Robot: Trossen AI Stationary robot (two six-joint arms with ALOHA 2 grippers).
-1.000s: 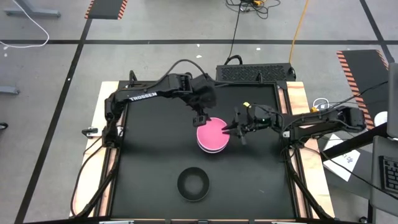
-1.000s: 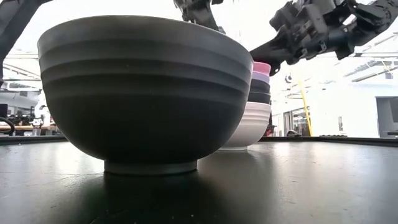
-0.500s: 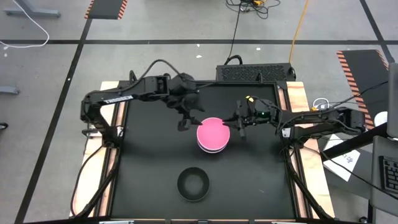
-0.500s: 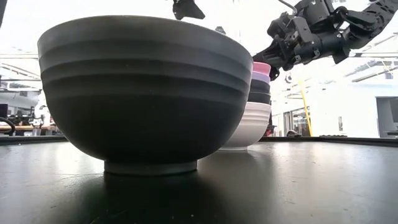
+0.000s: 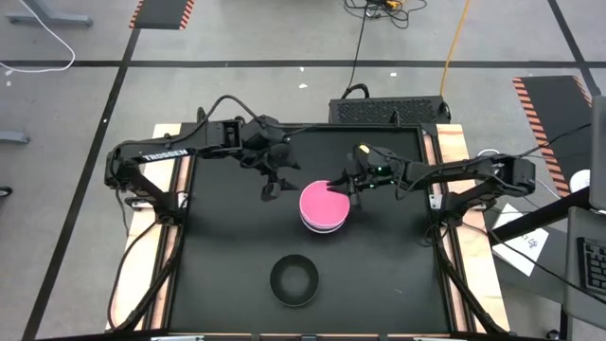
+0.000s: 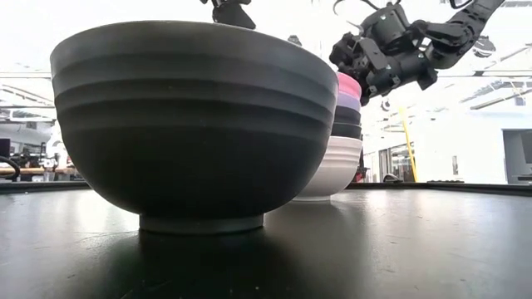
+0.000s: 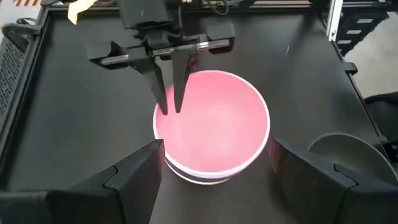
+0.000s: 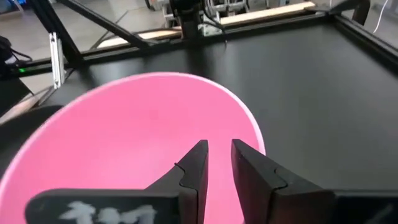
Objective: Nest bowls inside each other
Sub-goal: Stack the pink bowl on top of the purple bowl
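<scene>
A pink bowl [image 5: 324,206] tops a nested stack near the table's middle. In the low view the stack shows pink [image 6: 349,85], lavender [image 6: 349,104], black [image 6: 347,126] and white [image 6: 334,166], the white base on the table. A lone black bowl [image 5: 293,280] stands upright toward the near edge. My right gripper [image 5: 352,183] hangs over the pink bowl's far-right rim, its fingers nearly shut with a narrow slit [image 8: 219,146]. My left gripper [image 5: 272,188] is wide open [image 7: 214,149], to the left of the stack and clear of it. My right gripper points down at the pink bowl just inside its rim [image 8: 256,138], on the far-right side. Both fingertips [image 7: 179,109] stand over the inner wall near that rim [image 7: 157,124]. Whether they touch the bowl, I cannot tell.
The black mat [image 5: 227,256] has free room on its left, right and near-right parts. A raised frame edges the table [image 5: 451,275]. A dark box [image 5: 388,111] sits beyond the far edge. In the low view the lone black bowl [image 6: 195,124] hides most of the stack.
My left gripper has drawn back from the pink bowl's far-left rim toward the table's left and has risen. My right gripper has moved left and slightly toward the far edge, from beside the stack to over the pink bowl's rim.
</scene>
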